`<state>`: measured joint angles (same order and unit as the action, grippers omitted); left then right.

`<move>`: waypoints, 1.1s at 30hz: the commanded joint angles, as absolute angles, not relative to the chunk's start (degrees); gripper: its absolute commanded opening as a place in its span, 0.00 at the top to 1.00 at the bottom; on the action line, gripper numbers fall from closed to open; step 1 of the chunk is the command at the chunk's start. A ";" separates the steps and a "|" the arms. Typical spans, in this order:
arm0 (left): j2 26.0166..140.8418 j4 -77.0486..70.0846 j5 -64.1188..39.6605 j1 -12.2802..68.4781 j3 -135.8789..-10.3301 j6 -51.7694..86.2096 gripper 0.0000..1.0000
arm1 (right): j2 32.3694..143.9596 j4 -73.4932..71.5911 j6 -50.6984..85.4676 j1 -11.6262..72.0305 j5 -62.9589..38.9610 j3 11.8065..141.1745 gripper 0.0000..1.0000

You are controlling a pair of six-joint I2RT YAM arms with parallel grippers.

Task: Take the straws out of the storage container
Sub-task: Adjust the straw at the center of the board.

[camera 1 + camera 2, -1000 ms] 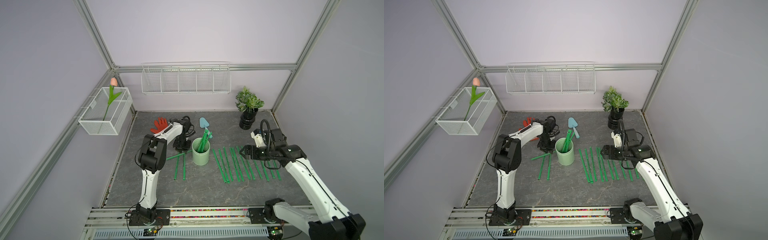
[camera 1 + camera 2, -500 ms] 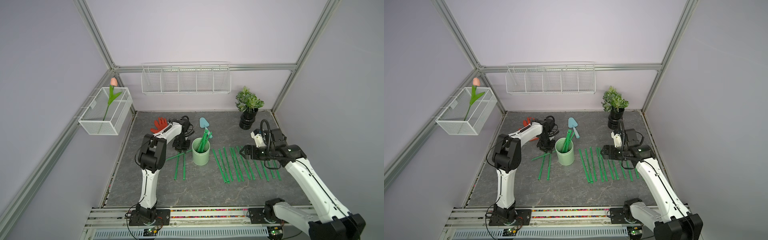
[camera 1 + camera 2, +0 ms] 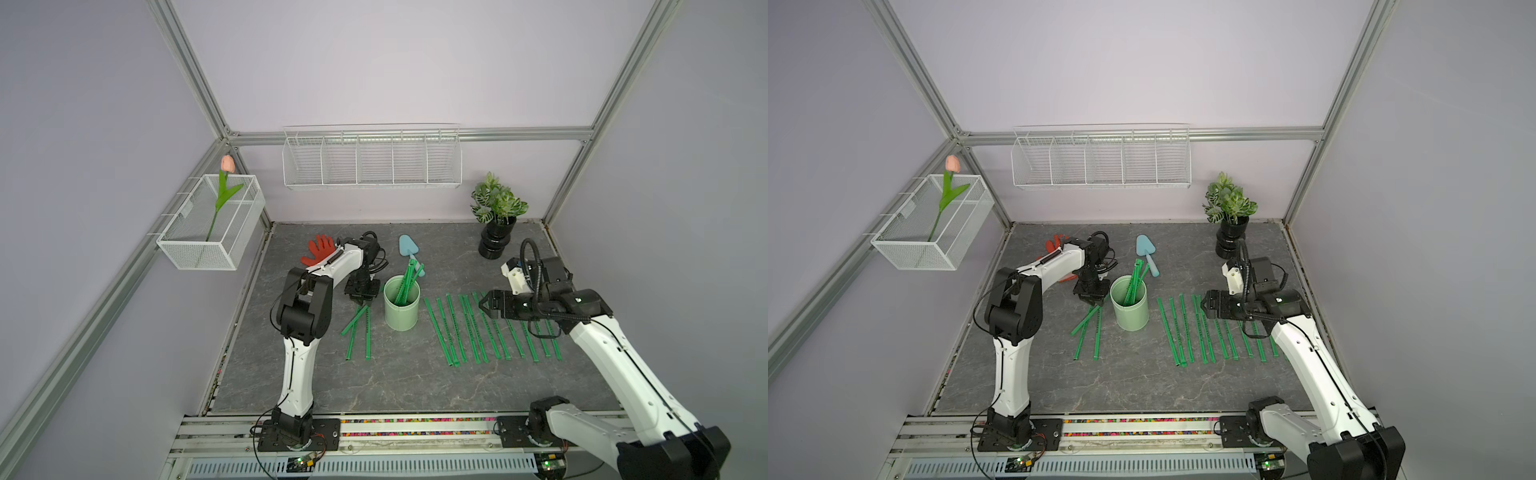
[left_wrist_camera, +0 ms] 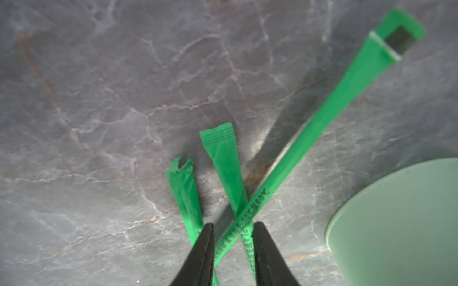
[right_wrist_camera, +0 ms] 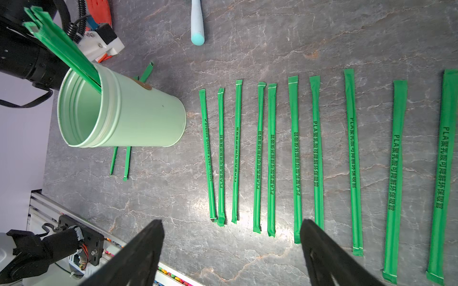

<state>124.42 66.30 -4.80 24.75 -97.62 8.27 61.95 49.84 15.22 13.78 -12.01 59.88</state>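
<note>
Left fingers [image 4: 206,239], narrowly parted, straddle a crossed straw [image 4: 309,138] at the storage container's [image 3: 401,318] nine o'clock; right fingers [image 5: 316,239] wide; lay it parallel.

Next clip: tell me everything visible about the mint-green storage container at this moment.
The storage container is a pale mint-green cylindrical cup, ridged outside just below the rim, with a brown patch on its side, seemingly painted metal, with ridged rings inside its open rim. It stands upright on the grey marbled table, between three loose straws and a long row of them. A few straws inside lean against its rim and stick out above.
</note>
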 commanded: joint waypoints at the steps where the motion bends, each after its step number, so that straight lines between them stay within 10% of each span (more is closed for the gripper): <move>1: 126.05 66.34 -4.89 24.54 -98.79 7.89 0.73 | 62.14 49.31 15.09 14.15 -11.87 60.03 0.11; 33: 117.07 71.07 -4.15 24.13 -100.74 8.89 0.87 | 62.67 49.58 14.98 14.15 -12.17 61.79 0.11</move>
<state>121.08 68.69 -4.84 24.67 -98.39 8.54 62.28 49.84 15.20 13.78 -11.84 60.47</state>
